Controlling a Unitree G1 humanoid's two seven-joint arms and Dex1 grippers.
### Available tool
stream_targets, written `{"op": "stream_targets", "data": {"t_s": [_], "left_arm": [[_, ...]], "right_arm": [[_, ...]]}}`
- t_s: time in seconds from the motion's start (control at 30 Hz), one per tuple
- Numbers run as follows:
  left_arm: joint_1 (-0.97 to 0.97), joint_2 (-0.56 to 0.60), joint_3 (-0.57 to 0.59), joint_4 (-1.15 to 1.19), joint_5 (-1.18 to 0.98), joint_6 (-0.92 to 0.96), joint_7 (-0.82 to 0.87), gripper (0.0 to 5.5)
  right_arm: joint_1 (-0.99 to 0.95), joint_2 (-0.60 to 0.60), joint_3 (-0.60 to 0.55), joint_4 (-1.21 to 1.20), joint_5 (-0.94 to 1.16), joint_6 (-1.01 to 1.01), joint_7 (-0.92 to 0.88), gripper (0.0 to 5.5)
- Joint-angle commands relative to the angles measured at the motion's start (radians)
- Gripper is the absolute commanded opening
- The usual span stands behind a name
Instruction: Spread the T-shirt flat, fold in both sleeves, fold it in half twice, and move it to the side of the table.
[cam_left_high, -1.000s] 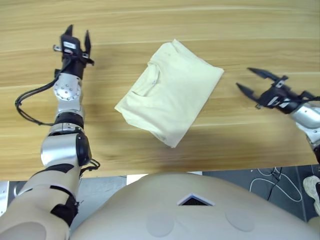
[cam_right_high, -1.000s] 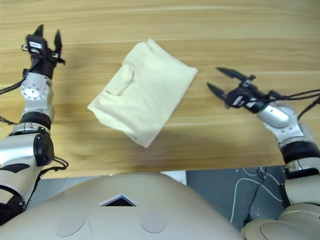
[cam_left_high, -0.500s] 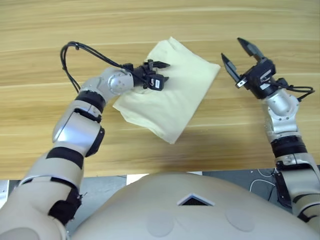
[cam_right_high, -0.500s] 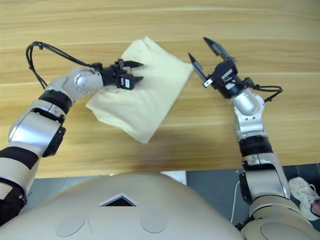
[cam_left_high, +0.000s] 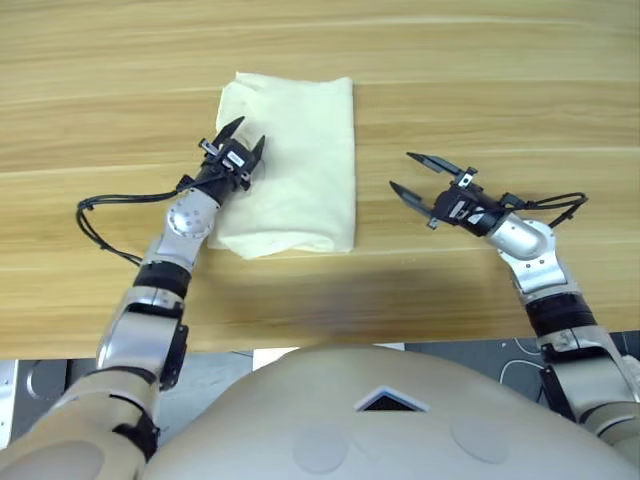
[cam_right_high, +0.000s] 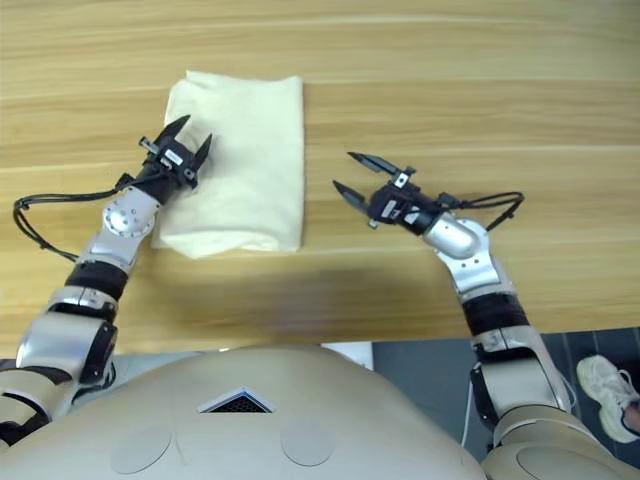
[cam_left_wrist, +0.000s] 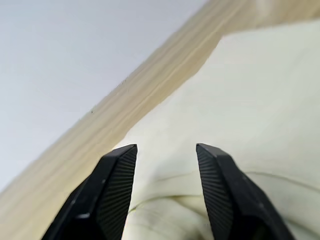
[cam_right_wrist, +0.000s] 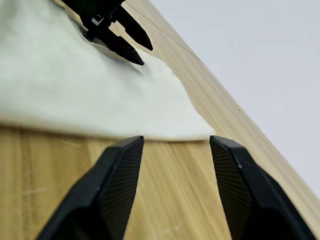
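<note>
I see L tool (cam_left_high: 248, 133) w/ fingers spread, nothing in it, over the left part of the T-shirt (cam_left_high: 305, 150); can't tell if it touches. T-shirt is folded into a narrow rectangle, flat on the wood surface (cam_left_high: 500, 60), left of centre. R tool (cam_left_high: 402, 170) is also spread and empty, above bare wood near the T-shirt's right edge, not touching it.

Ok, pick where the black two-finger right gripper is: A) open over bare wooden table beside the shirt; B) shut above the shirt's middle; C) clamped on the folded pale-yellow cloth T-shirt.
A: the right gripper hangs open over the wooden table, clear of the folded T-shirt, off its right edge.
</note>
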Motion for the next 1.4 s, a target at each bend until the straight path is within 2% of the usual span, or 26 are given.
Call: {"op": "stream_targets", "data": {"t_s": [0.03,0.17,0.33,0.5,0.57,0.67,0.77,0.93,1.07,1.2,1.27,1.4], "left_arm": [[-0.035,-0.069,0.095,-0.318,-0.131,0.165,0.016,2.19],[-0.112,-0.106,0.200,-0.412,-0.211,0.202,0.060,2.19],[-0.126,-0.123,0.275,-0.432,-0.247,0.182,0.076,2.19],[-0.152,-0.123,0.245,-0.282,-0.190,0.170,0.047,2.19],[-0.143,-0.116,0.200,-0.224,-0.197,0.158,-0.057,2.19],[-0.082,-0.075,0.149,-0.233,-0.201,0.092,-0.196,2.19],[-0.047,-0.047,0.202,-0.249,-0.247,0.062,-0.223,2.19],[-0.090,-0.034,0.296,-0.124,-0.247,0.080,-0.126,2.19],[-0.147,-0.004,0.344,0.037,-0.212,0.107,-0.025,2.19],[-0.090,0.038,0.245,0.049,-0.165,-0.010,-0.199,2.19],[-0.080,0.043,0.242,0.042,-0.213,-0.061,-0.288,2.19],[0.039,0.057,0.185,-0.101,-0.389,-0.153,-0.595,2.19]], "right_arm": [[0.069,0.014,0.037,-0.164,-0.035,0.038,0.018,2.44],[0.119,0.002,0.119,-0.320,-0.116,0.076,0.072,2.44],[0.088,0.000,0.154,-0.347,-0.159,0.117,0.111,2.44],[0.025,0.051,0.199,-0.264,-0.206,0.147,0.115,2.44],[0.006,0.066,0.207,-0.225,-0.223,0.146,0.106,2.44],[0.024,0.030,0.155,-0.253,-0.115,0.113,0.119,2.44],[0.083,-0.037,0.053,-0.283,0.015,0.092,0.117,2.44],[0.231,-0.115,0.019,-0.332,0.060,0.064,0.145,2.44],[0.298,-0.111,0.019,-0.380,0.085,0.067,0.146,2.44],[0.253,-0.055,0.012,-0.318,0.033,0.086,0.102,2.44],[0.214,-0.028,0.028,-0.281,-0.004,0.085,0.092,2.44],[0.171,0.000,0.046,-0.236,-0.042,0.079,0.086,2.44]]}}
